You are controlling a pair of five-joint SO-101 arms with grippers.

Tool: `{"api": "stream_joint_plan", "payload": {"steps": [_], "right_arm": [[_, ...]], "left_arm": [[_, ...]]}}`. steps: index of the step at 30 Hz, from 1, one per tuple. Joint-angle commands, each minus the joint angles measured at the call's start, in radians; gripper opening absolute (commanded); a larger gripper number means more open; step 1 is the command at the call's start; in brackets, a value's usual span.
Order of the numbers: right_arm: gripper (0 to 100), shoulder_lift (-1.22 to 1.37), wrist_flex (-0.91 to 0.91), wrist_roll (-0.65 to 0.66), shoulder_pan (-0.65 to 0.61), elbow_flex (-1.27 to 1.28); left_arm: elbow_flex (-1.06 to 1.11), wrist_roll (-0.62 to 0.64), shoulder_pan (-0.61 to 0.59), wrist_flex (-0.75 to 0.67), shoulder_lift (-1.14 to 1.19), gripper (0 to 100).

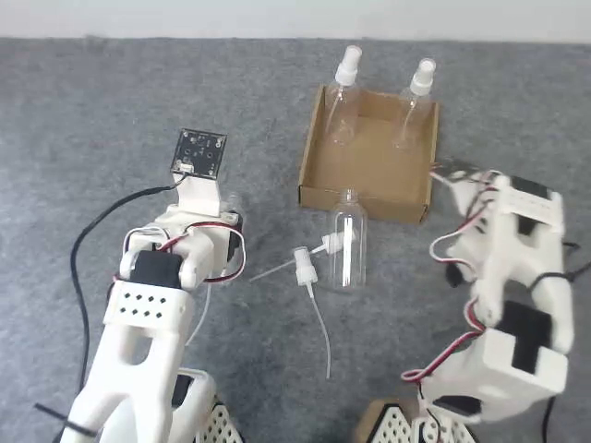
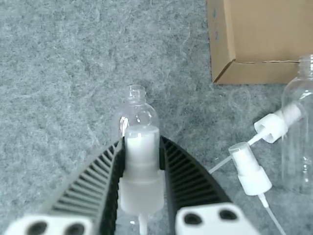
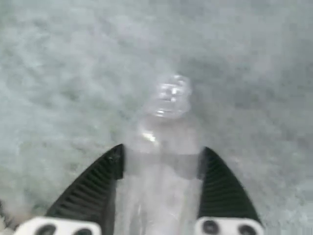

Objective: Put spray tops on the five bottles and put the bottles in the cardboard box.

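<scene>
Spray top is clamped in the left hand, its long axis running along the hand. An open bottle lies just beyond the tips, neck pointing away from the wrist. The right hand, across the bench near the box, is closing on a second bottle, its uncapped neck pointing outward.

Left gripper clamps a white plastic spray top, a clear uncapped plastic bottle at its tips. Right gripper is closing on a second uncapped bottle. Between them: a third uncapped bottle, 2 loose tops, brown cardboard box.
</scene>
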Motion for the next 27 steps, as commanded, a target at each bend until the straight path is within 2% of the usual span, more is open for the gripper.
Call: {"api": "stream_joint_plan", "payload": {"steps": [1,5,8,12,18,27], "right_arm": [[4.1,-0.010,-0.062,0.011,0.186,-0.034],[4.9,-0.001,-0.130,-0.014,0.311,-0.032],[5.0,-0.008,-0.159,-0.048,0.344,-0.032],[6.4,-0.012,-0.154,-0.046,0.305,-0.034],[23.3,-0.012,-0.153,-0.051,0.225,-0.034],[24.1,-0.001,-0.056,-0.048,0.165,-0.143]], "left_arm": [[0.008,0.005,-0.003,-0.034,-0.038,1],[0.010,0.005,-0.003,-0.044,-0.035,1],[0.010,0.005,-0.003,-0.044,-0.035,1],[0.010,0.005,-0.003,-0.044,-0.031,1],[0.010,0.005,-0.005,-0.043,-0.031,1],[0.010,0.005,-0.005,-0.044,-0.031,1]]}}
